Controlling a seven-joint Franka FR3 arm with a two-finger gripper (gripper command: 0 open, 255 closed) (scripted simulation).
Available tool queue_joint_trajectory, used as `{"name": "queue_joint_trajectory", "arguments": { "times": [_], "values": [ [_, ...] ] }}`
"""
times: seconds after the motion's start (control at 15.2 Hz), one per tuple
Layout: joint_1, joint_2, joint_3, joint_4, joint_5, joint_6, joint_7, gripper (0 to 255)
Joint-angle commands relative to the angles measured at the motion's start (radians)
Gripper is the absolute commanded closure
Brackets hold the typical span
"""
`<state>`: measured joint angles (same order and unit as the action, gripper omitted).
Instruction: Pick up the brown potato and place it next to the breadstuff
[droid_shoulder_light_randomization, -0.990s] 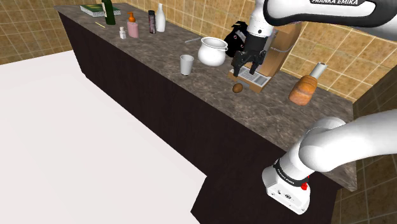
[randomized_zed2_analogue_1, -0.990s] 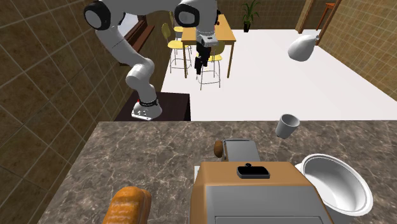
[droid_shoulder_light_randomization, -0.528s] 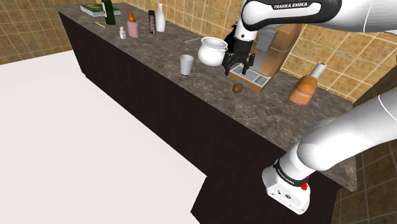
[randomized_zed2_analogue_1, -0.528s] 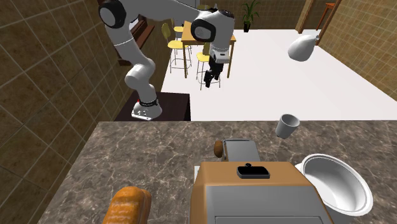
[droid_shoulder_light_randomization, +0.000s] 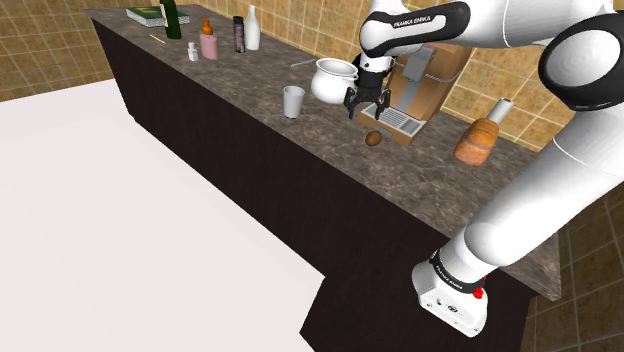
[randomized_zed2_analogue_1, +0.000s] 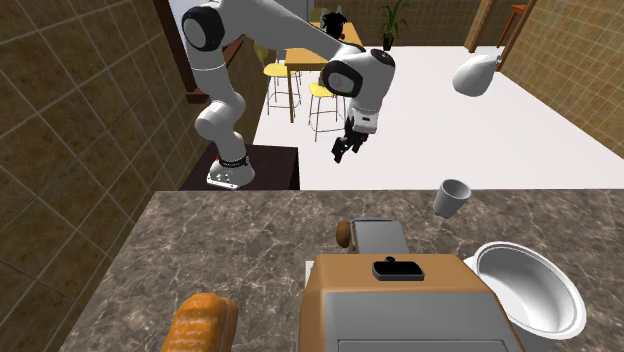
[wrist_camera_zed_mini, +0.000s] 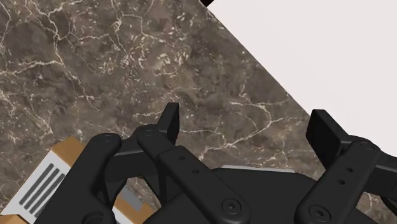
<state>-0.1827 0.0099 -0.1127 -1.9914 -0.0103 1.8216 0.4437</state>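
Note:
The small brown potato (droid_shoulder_light_randomization: 373, 138) lies on the dark marble counter (droid_shoulder_light_randomization: 300, 140), against the front of the coffee machine's tray. In the second exterior view the potato (randomized_zed2_analogue_1: 343, 234) peeks out beside that tray. The breadstuff, an orange-brown loaf (droid_shoulder_light_randomization: 477, 141), lies further toward the shoulder view's right; it is also low in the second exterior view (randomized_zed2_analogue_1: 203, 320). My black gripper (droid_shoulder_light_randomization: 364, 102) hangs open above the counter, a little above the potato, and holds nothing. In the wrist view its fingers (wrist_camera_zed_mini: 169, 121) stand wide apart over bare marble (wrist_camera_zed_mini: 127, 63).
A brown coffee machine (droid_shoulder_light_randomization: 425, 85) stands behind the potato. A white pot (droid_shoulder_light_randomization: 333, 80) and a grey cup (droid_shoulder_light_randomization: 293, 101) sit toward the shoulder view's left of the gripper. Bottles (droid_shoulder_light_randomization: 208, 40) stand at the counter's far end. White floor (wrist_camera_zed_mini: 331, 57) lies beyond the counter's edge.
The arm has swung toward the shoulder view's left and lowered. The gripper has left the coffee machine's front and now hangs nearer the pot. The fingers stayed open.

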Motion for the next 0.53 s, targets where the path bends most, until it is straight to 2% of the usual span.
{"name": "queue_joint_trajectory", "arguments": {
  "times": [0.0,0.46],
  "values": [
    [-0.019,0.068,-0.019,0.039,0.001,0.012,0.019,0],
    [-0.081,0.297,-0.075,0.216,0.024,0.009,0.089,0]
  ]
}}
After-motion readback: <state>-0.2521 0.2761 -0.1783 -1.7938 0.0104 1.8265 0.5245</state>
